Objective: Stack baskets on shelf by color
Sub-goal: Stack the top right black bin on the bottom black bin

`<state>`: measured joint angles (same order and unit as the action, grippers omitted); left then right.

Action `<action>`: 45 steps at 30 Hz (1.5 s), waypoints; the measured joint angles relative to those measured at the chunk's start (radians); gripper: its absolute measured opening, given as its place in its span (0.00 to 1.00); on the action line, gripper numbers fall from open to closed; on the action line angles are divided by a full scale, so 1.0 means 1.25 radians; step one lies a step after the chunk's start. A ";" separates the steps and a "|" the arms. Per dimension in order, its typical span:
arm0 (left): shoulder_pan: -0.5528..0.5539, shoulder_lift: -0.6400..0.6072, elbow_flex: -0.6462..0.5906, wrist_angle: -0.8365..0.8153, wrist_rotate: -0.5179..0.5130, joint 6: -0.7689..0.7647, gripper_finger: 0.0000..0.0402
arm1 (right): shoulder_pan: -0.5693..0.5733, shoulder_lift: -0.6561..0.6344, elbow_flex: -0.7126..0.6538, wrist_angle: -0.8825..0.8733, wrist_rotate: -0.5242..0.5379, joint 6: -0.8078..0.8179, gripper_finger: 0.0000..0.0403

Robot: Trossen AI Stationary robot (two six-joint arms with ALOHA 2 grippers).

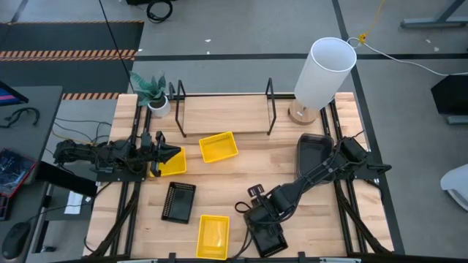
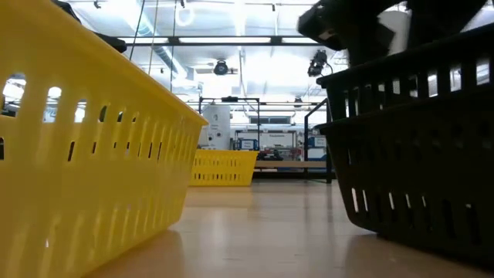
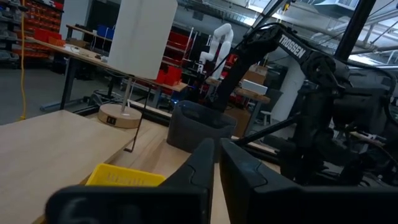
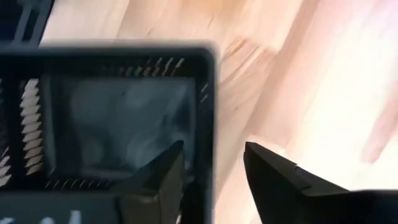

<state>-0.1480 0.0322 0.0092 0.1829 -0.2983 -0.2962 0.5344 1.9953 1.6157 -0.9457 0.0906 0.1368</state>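
Right fingers [image 4: 214,165] astride black basket [image 4: 112,118] wall

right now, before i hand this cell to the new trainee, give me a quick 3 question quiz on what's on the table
1. How many yellow baskets lie on the table?
2. True or false: the right end effector is shut on the dark grey basket.
3. What stands just outside the shelf, on the left arm's side? A) a potted plant B) a lamp C) a black basket

Key
1. Three.
2. False: it is open, its fingers astride one wall of a black basket.
3. A, the potted plant.
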 joint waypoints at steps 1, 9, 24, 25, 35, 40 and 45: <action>0.000 0.000 0.000 0.000 0.000 0.000 0.07 | -0.001 0.000 0.000 0.013 0.011 0.000 0.45; 0.000 0.000 0.000 0.000 0.000 0.000 0.09 | -0.006 0.001 -0.059 0.157 0.011 0.001 0.51; 0.000 0.000 0.000 0.000 0.000 0.000 0.08 | -0.058 0.001 -0.155 0.059 0.108 0.043 0.52; 0.000 0.000 0.000 0.000 0.000 0.000 0.09 | -0.067 0.001 -0.155 0.036 0.120 0.042 0.52; 0.000 0.000 0.000 0.000 0.000 0.000 0.08 | -0.190 -0.007 -0.155 -0.067 0.146 -0.057 0.51; 0.000 0.000 0.000 0.000 0.000 0.000 0.07 | -0.236 -0.031 -0.154 -0.077 0.127 -0.070 0.51; 0.000 0.000 0.000 0.000 0.000 0.000 0.09 | -0.243 -0.107 -0.153 -0.076 0.128 -0.052 0.51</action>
<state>-0.1482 0.0322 0.0093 0.1826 -0.2982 -0.2963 0.2305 1.8620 1.4242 -1.0408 0.2506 0.0720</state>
